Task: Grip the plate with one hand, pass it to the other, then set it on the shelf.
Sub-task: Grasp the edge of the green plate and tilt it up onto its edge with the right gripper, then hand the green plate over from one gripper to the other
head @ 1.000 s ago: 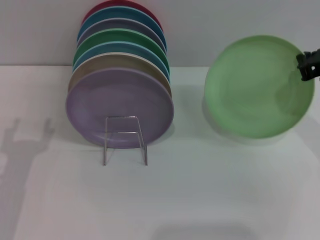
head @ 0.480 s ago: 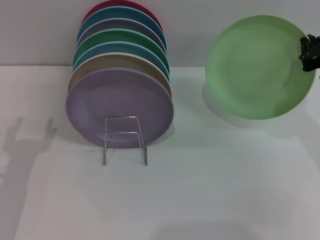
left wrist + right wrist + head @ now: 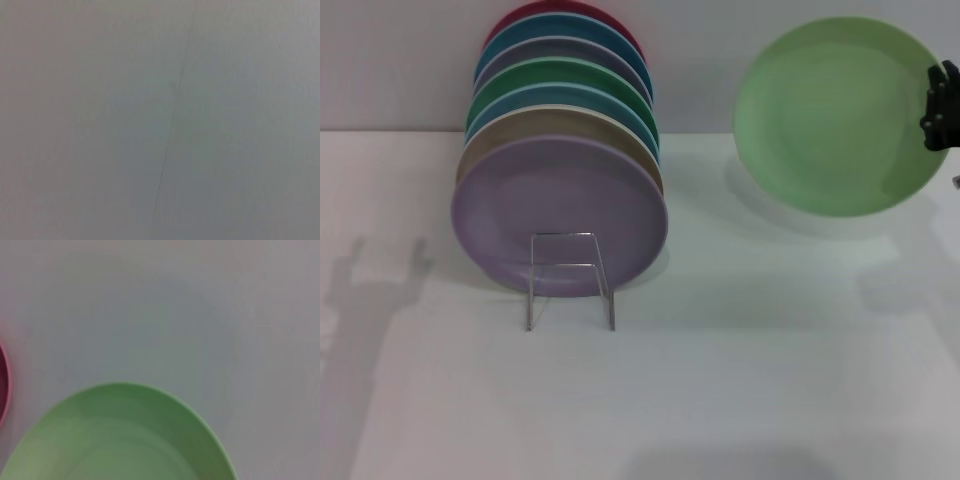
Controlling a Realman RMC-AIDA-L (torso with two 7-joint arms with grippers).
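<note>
The light mint-green plate (image 3: 840, 115) hangs in the air at the upper right of the head view, tilted with its face towards me, well above the white table. My right gripper (image 3: 940, 105) is shut on its right rim at the frame's edge. The plate's rim also fills the lower part of the right wrist view (image 3: 120, 440). The wire shelf (image 3: 570, 280) stands at the left centre of the table, its thin front frame before a row of plates. My left gripper is out of view; only its shadow lies on the table at the far left.
Several upright plates fill the shelf, a lilac plate (image 3: 560, 215) in front and an emerald-green plate (image 3: 560, 78) farther back. A dark red plate's edge shows in the right wrist view (image 3: 4, 385). A grey wall stands behind. The left wrist view shows only a plain grey surface.
My right gripper has lifted the mint-green plate upwards, away from the table, and its shadow on the table has spread out. The left arm's shadow has barely shifted.
</note>
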